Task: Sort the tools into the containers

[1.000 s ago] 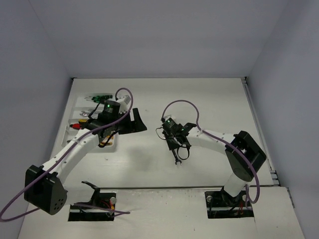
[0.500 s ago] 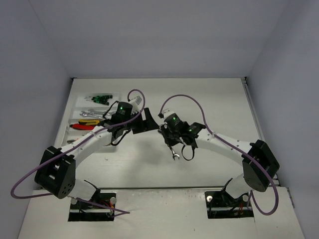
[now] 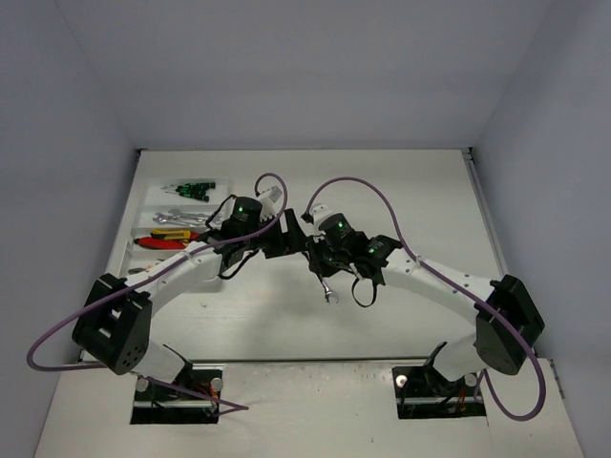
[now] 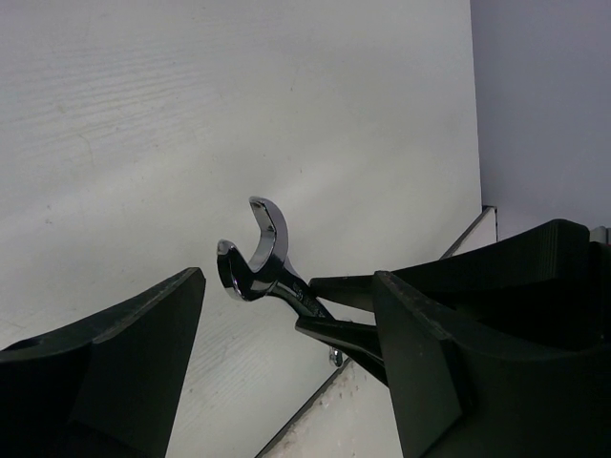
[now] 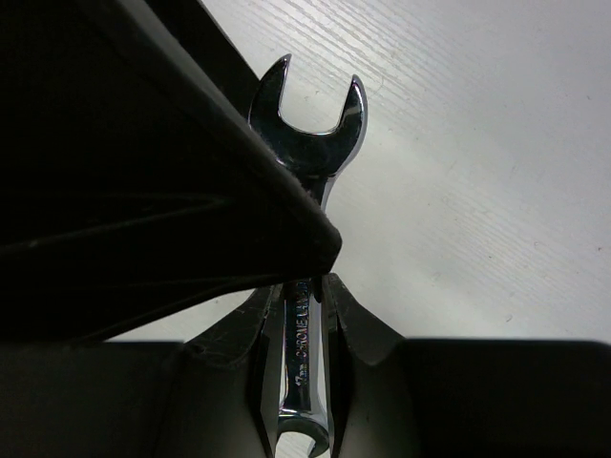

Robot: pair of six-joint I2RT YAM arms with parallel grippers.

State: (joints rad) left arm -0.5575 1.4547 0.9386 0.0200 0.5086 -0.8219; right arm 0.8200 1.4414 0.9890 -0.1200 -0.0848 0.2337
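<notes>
My right gripper [image 3: 321, 267] is shut on a silver open-end wrench [image 3: 328, 289] and holds it above the middle of the table. In the right wrist view the wrench shaft [image 5: 304, 324] is clamped between the fingers of the right gripper [image 5: 304, 286], and its open head [image 5: 310, 119] sticks out beyond them. My left gripper [image 3: 294, 239] is open right beside it. In the left wrist view the wrench head [image 4: 256, 256] sits between the spread fingers of the left gripper [image 4: 286, 281] without touching them. The white organiser tray [image 3: 129, 253] lies at the far left.
In the tray lie black-green screwdrivers [image 3: 189, 189], silver wrenches [image 3: 172, 217], yellow-handled pliers [image 3: 174, 232] and red cutters [image 3: 158, 242]. Purple cables arch over both arms. The table's right edge [image 4: 468, 234] shows in the left wrist view.
My left arm has swung right, away from the tray, up to the right gripper. My right gripper has moved left with the wrench. The two grippers now meet at the table's middle.
</notes>
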